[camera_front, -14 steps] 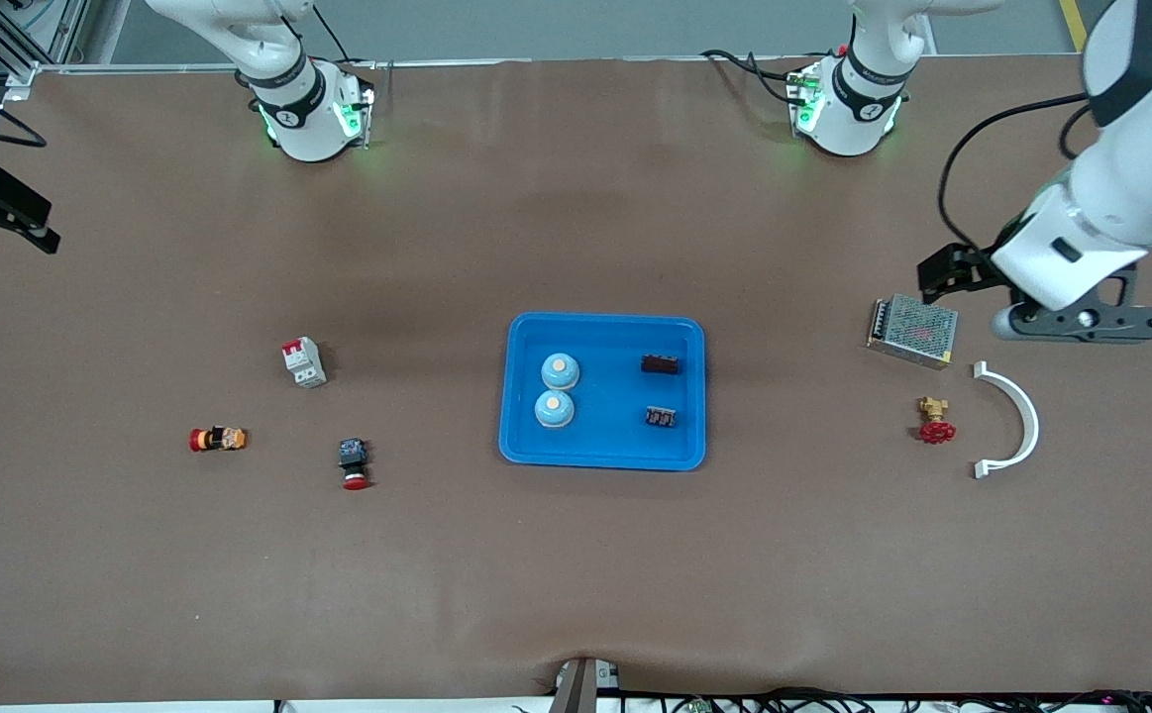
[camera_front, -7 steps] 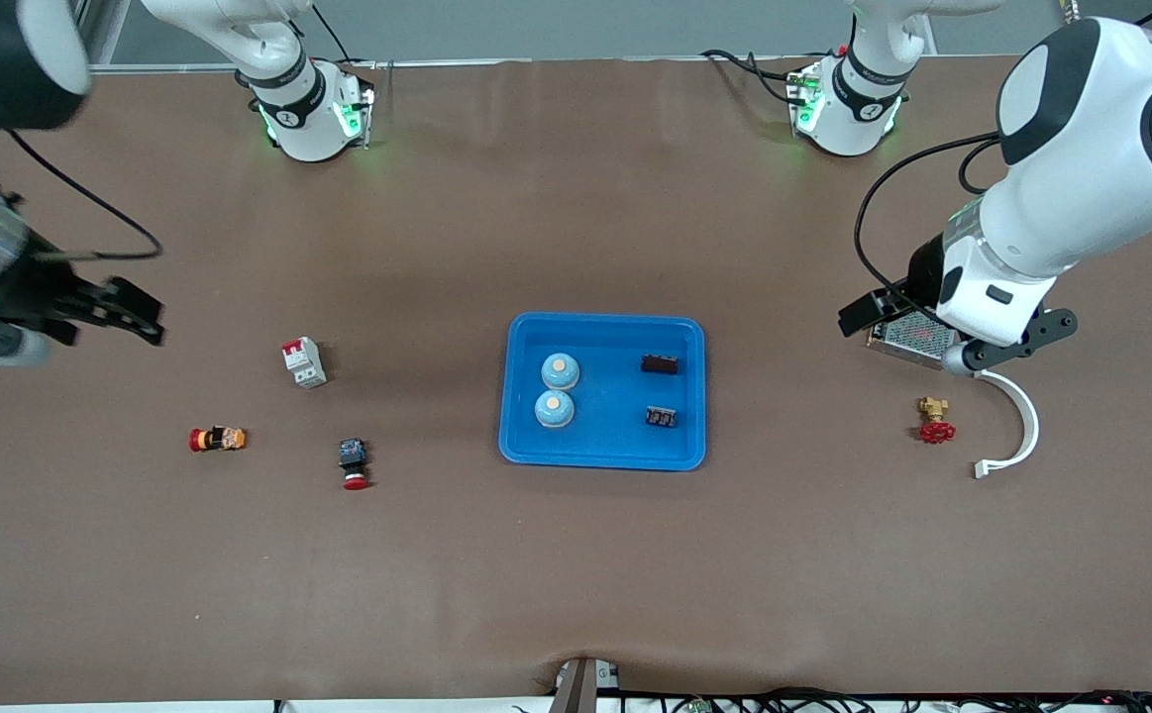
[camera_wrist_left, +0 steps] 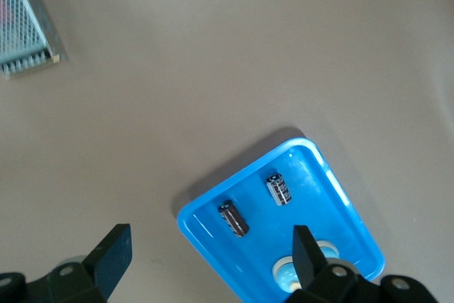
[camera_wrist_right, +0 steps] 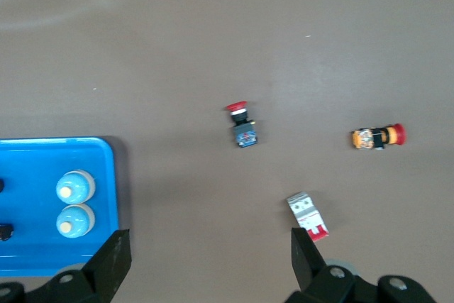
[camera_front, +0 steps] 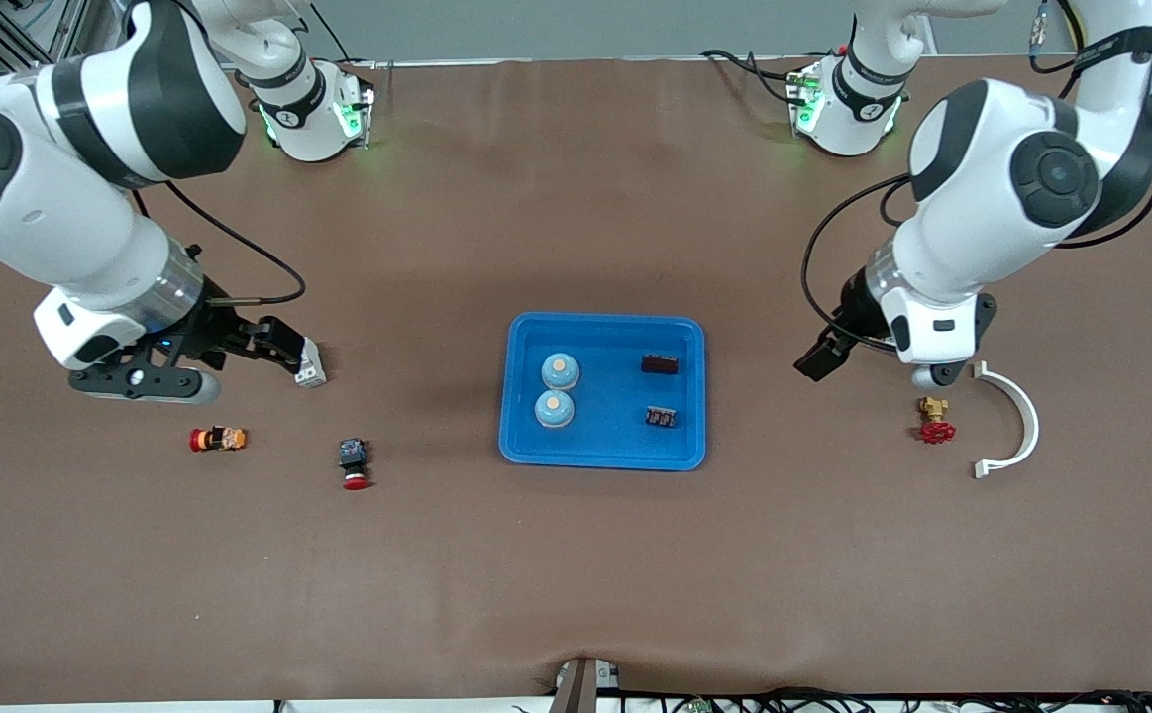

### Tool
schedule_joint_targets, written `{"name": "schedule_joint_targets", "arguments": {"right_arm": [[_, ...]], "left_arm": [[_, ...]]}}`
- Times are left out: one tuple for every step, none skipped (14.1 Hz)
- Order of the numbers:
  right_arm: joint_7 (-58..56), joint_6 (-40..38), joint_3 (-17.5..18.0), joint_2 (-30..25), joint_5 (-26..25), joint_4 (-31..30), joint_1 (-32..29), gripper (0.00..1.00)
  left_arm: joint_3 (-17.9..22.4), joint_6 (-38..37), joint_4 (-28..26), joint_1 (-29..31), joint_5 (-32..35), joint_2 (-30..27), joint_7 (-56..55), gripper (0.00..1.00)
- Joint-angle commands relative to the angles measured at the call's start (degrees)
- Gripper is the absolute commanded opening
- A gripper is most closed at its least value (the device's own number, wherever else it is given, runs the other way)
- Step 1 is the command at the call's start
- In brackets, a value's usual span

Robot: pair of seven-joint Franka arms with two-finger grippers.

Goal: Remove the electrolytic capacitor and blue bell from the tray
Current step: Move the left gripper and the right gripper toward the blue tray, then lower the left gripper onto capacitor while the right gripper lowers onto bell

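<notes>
A blue tray [camera_front: 605, 337] sits mid-table. In it are two light-blue bells [camera_front: 560, 370] [camera_front: 554, 408] and two dark capacitors [camera_front: 660, 364] [camera_front: 661, 417]. My left gripper [camera_front: 821, 355] hangs open and empty over bare table beside the tray, toward the left arm's end. The left wrist view shows the tray [camera_wrist_left: 326, 207] at its lower right, with both capacitors [camera_wrist_left: 233, 218] [camera_wrist_left: 279, 189] and parts of both bells. My right gripper [camera_front: 278, 345] is open and empty over a small breaker [camera_front: 310, 371]. In the right wrist view the gripper [camera_wrist_right: 211, 243] is between the tray [camera_wrist_right: 42, 148] and the breaker [camera_wrist_right: 308, 216].
A red valve [camera_front: 935, 424] and a white curved bracket [camera_front: 1016, 421] lie toward the left arm's end. A metal power supply [camera_wrist_left: 21, 30] shows only in the left wrist view. A red push button [camera_front: 353, 462] and an orange-red switch [camera_front: 218, 439] lie toward the right arm's end.
Both arms have swung in from the table's ends toward the tray. The left arm now covers the power supply. Both grippers stayed open.
</notes>
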Motion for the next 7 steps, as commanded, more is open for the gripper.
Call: {"name": "schedule_joint_targets", "arguments": {"right_arm": [[5.39,2.30,-0.53,3.22,1.70,1.37,3.41,1.00],[7.33,3.62,-0.62,4.27,1.18,1.46,5.69,1.00],[9.35,5.19,-0.62,5.33,1.00,1.46,7.11,1.00],[10.93,7.12,-0.62,6.64,1.00,1.46,8.52,1.00],[12.86,9.06,-0.62,7.87,0.91,1.46,10.18,1.00],[14.88,10.90,-0.62,9.19,0.73,1.46,11.42,1.00],[15.95,12.40,-0.62,10.34,0.65,1.46,12.73,1.00]], "left_arm": [[-0.02,2.82,-0.39,-2.43,2.47,2.05,-11.54,1.00],[-0.02,4.58,-0.39,-3.48,3.61,3.11,-15.85,1.00],[-0.02,6.25,-0.30,-4.97,4.84,4.77,-20.07,1.00],[0.07,7.92,-0.30,-6.38,7.02,6.53,-25.24,1.00],[-0.02,9.59,-0.04,-7.00,9.48,8.38,-30.43,1.00],[-0.02,11.34,0.22,-7.79,10.90,10.05,-35.01,1.00],[-0.02,12.49,1.10,-8.84,11.44,11.98,-38.79,1.00]]}}
